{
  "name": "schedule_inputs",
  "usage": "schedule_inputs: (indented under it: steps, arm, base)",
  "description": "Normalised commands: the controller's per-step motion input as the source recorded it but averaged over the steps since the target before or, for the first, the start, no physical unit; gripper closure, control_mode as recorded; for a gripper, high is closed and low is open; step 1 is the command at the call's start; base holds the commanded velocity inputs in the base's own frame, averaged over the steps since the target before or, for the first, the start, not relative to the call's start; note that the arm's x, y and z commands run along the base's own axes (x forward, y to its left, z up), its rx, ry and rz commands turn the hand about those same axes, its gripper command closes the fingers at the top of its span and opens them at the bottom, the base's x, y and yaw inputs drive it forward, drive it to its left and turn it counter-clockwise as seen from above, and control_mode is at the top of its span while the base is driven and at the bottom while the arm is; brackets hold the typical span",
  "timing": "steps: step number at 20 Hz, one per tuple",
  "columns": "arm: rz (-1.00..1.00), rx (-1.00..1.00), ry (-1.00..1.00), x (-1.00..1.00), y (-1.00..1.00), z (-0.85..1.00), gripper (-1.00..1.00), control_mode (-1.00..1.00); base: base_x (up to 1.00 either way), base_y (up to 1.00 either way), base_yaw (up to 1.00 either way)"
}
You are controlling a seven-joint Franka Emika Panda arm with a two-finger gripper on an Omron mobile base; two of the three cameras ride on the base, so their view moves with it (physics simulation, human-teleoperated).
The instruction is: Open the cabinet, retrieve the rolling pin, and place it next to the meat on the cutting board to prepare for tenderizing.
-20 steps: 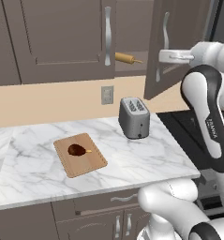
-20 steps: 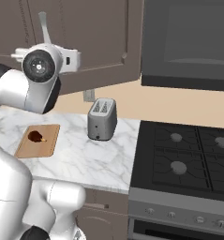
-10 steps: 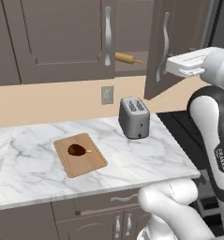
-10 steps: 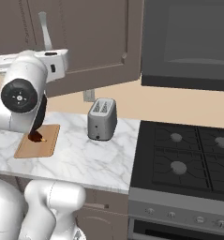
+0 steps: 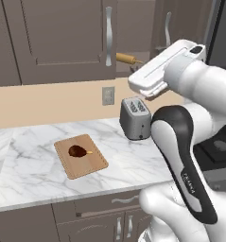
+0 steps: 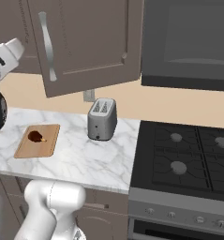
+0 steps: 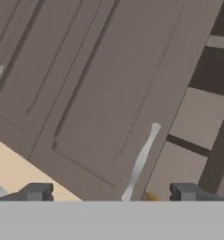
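Note:
The cabinet (image 5: 62, 42) has its left door shut and its right door (image 6: 85, 42) swung open. On its lower level lies the rolling pin (image 5: 126, 58), its tan end sticking out past the shut door. My white hand (image 5: 161, 71) hangs in front of the opening, above the toaster. My gripper (image 7: 112, 192) is open with nothing between its fingertips (image 7: 36, 191), facing the shut door's silver handle (image 7: 141, 161). The meat (image 5: 77, 151) lies on the cutting board (image 5: 93, 165) on the marble counter, also seen as the meat (image 6: 36, 136) on the board (image 6: 48, 147).
A silver toaster (image 5: 135, 118) stands on the counter right of the board, below my hand. A black stove (image 6: 188, 154) adjoins the counter on the right, with a dark microwave (image 6: 188, 42) above it. The open door juts out over the counter.
The arm has swung round: the hand went right, then came back left and lower, in front of the cabinet opening. The rolling pin, board and meat have not moved.

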Motion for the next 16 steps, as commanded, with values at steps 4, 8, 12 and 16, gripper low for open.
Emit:
schedule_inputs:
  steps: [4,8,12,16]
  arm:
    - [-0.25,-0.34,0.01,0.02,0.78,0.0,-1.0,-1.0]
    - [-0.34,-0.28,0.06,0.2,0.46,-0.01,-1.0,-1.0]
    - [-0.38,-0.19,0.09,0.15,0.07,-0.06,-1.0,-1.0]
    - [-0.38,-0.09,0.1,0.1,-0.22,-0.1,-1.0,-1.0]
  base:
    - [0.0,0.0,0.0]
    - [0.0,0.0,0.0]
    - [0.0,0.0,0.0]
    - [0.0,0.0,0.0]
